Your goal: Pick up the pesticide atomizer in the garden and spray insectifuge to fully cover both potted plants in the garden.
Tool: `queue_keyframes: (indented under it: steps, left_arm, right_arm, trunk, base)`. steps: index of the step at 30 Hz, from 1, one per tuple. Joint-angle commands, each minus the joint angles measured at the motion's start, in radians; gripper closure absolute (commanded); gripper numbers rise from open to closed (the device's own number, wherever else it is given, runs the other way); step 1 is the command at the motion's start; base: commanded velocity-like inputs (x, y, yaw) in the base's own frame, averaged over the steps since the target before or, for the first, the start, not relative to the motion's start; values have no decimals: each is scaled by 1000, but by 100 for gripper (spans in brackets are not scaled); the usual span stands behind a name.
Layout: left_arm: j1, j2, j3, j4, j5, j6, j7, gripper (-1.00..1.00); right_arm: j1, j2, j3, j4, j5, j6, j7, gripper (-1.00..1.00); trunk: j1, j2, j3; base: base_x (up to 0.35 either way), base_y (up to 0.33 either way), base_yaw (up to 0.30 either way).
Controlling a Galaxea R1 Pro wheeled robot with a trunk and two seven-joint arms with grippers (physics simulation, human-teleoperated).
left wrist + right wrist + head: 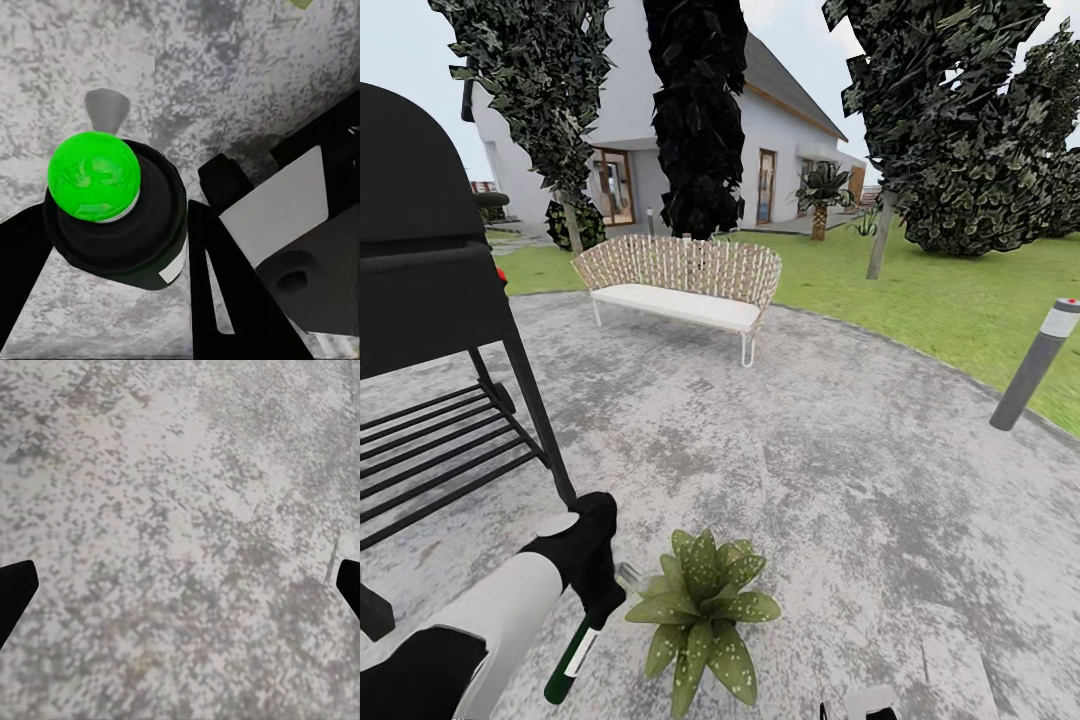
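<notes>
Outdoors, I stand on mottled grey paving (830, 450) in a garden (940, 300) with lawn, dark trees and a white house behind. My left gripper (595, 590) is clenched around the pesticide atomizer (572, 660), a dark green bottle hanging tilted just beside a potted plant (705, 615), a low rosette of pointed, speckled olive leaves on the paving in front of me. My left wrist camera looks along the atomizer (116, 225): a bright green cap above a black body, pinched between my two dark fingers (225, 300). My right gripper (180, 592) is released, fingers wide apart over bare paving. A black barbecue (430, 280) stands at my left, a wicker bench (680, 285) farther ahead.
</notes>
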Motion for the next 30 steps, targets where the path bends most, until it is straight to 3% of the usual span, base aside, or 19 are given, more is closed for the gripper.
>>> queue_keyframes:
  steps: [1,10,19,30]
  left_arm:
    - [-1,0,-2,20,-9,9,-11,100]
    - [-9,-8,-6,58,-12,10,-20,100]
    - [-9,-10,-2,47,-15,11,-19,100]
    - [-11,-9,0,45,-15,12,-19,100]
  right_arm:
    - [-1,0,-8,1,11,-2,-4,-100]
    - [-1,-1,-8,1,11,-2,-4,-100]
    - [-1,0,-8,1,11,-2,-4,-100]
    - [-1,0,-8,1,11,-2,-4,-100]
  trunk:
    - [0,0,-1]
    - [0,0,-1]
    - [0,0,-1]
    - [0,0,5]
  base:
    - [0,0,0]
    - [63,58,-16]
    - [-113,91,-95]
    - [-156,220,-153]
